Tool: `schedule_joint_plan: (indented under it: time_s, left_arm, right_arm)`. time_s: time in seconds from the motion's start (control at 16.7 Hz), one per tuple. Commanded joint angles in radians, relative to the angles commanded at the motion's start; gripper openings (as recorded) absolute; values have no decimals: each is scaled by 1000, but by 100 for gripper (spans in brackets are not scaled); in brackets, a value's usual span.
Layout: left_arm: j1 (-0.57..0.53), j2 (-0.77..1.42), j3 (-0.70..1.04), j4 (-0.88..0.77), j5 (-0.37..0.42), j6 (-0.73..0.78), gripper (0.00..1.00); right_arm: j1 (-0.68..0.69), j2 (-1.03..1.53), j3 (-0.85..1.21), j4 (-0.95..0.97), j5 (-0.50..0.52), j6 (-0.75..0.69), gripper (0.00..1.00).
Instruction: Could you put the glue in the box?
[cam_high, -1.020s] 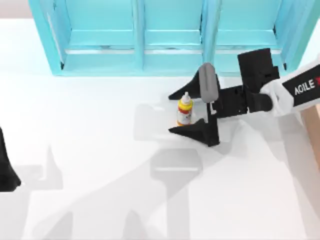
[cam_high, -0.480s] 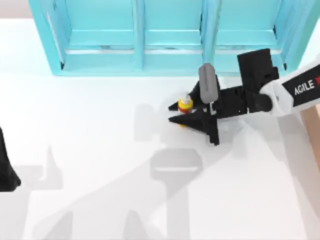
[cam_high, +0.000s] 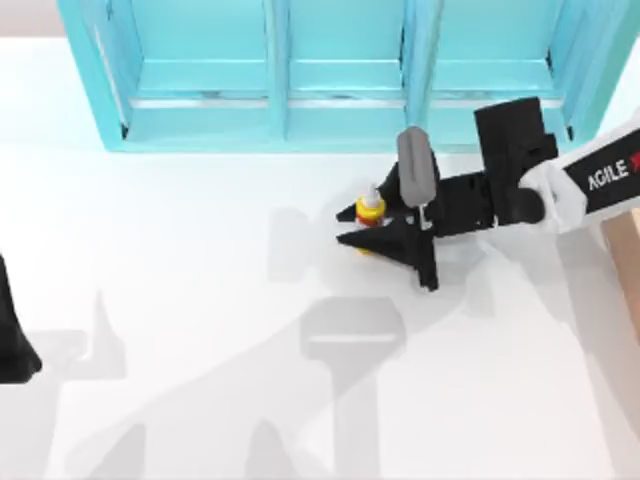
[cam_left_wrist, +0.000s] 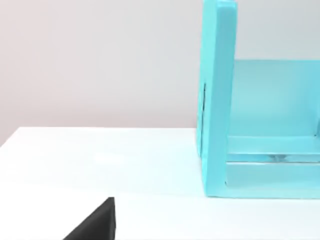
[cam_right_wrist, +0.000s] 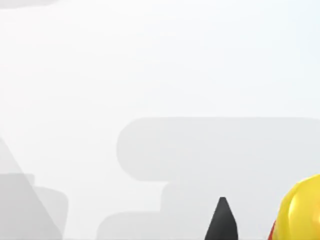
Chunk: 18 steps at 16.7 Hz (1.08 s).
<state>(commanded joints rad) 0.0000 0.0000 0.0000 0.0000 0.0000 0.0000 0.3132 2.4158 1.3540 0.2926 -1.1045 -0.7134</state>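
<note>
The right gripper (cam_high: 352, 224) is clamped on the glue (cam_high: 370, 209), which stands upright on the white table (cam_high: 180, 300) just in front of the teal shelf (cam_high: 300, 70), toward the right of centre. Its two black fingers pinch the bottle low on the body, leaving the yellow shoulder and white nozzle poking up between them. The right wrist view catches one fingertip (cam_right_wrist: 221, 220) and a curved edge of the yellow bottle (cam_right_wrist: 300, 212) beside it. The tan box (cam_high: 625, 250) peeks in at the table's right edge, well apart from the bottle. The risk I see is the grip itself: the bottle is small and round, so it could twist or slide out during the lift, or tip if the fingers sit off-centre. Swinging right, it might also clip the box wall if carried too low. The left gripper (cam_high: 15, 345) sits parked at the table's left edge; whether it is apart or together I cannot tell.
</note>
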Motion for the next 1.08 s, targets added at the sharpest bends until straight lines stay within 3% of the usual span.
schedule_joint_plan:
  time_s: [1.08]
  left_arm:
    - [0, 0, 0, 0, 0, 0, 100]
  right_arm:
    - [-4, -238, 61, -297, -4, 0, 0]
